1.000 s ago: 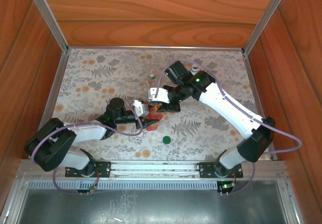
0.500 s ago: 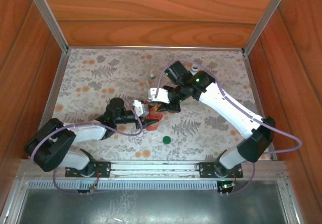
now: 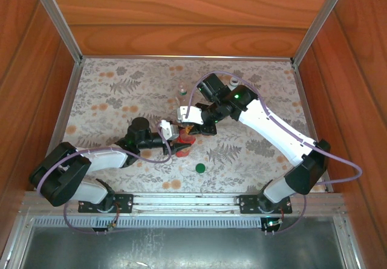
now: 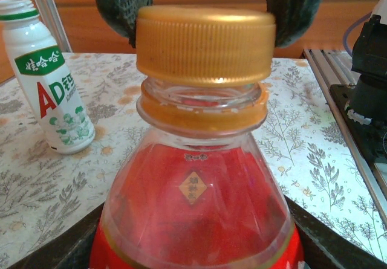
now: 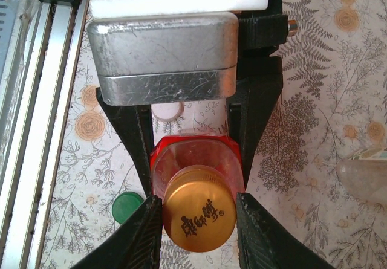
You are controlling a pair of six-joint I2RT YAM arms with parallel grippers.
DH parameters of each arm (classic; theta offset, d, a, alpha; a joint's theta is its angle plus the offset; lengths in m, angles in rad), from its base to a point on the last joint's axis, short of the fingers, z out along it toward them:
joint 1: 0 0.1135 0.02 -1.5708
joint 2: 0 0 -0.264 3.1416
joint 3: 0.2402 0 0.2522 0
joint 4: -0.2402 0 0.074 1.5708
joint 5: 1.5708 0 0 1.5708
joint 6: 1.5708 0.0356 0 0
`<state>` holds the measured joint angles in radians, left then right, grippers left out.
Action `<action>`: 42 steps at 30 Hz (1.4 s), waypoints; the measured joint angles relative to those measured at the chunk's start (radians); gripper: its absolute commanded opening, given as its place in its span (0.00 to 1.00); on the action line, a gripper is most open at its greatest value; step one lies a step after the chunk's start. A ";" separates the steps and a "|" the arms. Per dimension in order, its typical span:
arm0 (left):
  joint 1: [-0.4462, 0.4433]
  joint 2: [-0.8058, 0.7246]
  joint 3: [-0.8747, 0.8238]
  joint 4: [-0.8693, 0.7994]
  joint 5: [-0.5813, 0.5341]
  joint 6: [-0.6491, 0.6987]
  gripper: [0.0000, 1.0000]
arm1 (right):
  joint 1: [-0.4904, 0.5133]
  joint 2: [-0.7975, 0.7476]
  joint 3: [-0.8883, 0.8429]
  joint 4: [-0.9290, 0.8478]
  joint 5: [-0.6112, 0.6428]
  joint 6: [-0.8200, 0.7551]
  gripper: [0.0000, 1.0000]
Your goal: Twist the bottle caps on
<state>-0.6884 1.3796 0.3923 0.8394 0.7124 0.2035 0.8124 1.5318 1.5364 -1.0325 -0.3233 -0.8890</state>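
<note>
Nearest the arms' bases, a loose green cap (image 3: 200,167) lay on the flowered table (image 3: 109,93), not yet on any bottle. Just beyond it the left gripper (image 3: 180,142) was clamped around the body of the red bottle (image 4: 196,214), holding it upright near the middle of the table. On the bottle's neck sat the gold cap (image 5: 198,217). The right gripper (image 3: 193,127), reaching down from above, had its two fingers pressed against opposite sides of the cap, grasping it.

Over the last second almost nothing had shifted. The bottle stood in the same spot and the right wrist had only nudged slightly above it, which fitted a small twist and re-grip rather than a new reach. The left wrist view showed bare thread and a gap between the cap and the collar ring, so the cap was probably started but not screwed home, and more turns seemed needed.

Farther back, the clear bottle (image 3: 182,90) and the white bottle (image 4: 51,75) stood apart from the arms, the white one seemingly without a cap.
</note>
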 measured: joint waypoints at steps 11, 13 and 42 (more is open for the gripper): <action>0.000 0.000 0.000 -0.001 -0.001 -0.002 0.60 | 0.000 0.008 0.002 -0.001 0.000 0.000 0.29; 0.000 0.000 0.000 -0.001 -0.001 -0.002 0.60 | 0.000 0.008 0.002 -0.001 0.000 0.001 0.29; 0.002 -0.012 0.027 -0.063 -0.043 -0.033 0.60 | 0.178 0.034 0.063 -0.005 0.455 1.091 0.01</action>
<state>-0.6865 1.3678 0.4194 0.7765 0.6689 0.1707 0.9901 1.5658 1.5997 -1.0370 0.1314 0.2020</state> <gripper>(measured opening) 0.601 0.308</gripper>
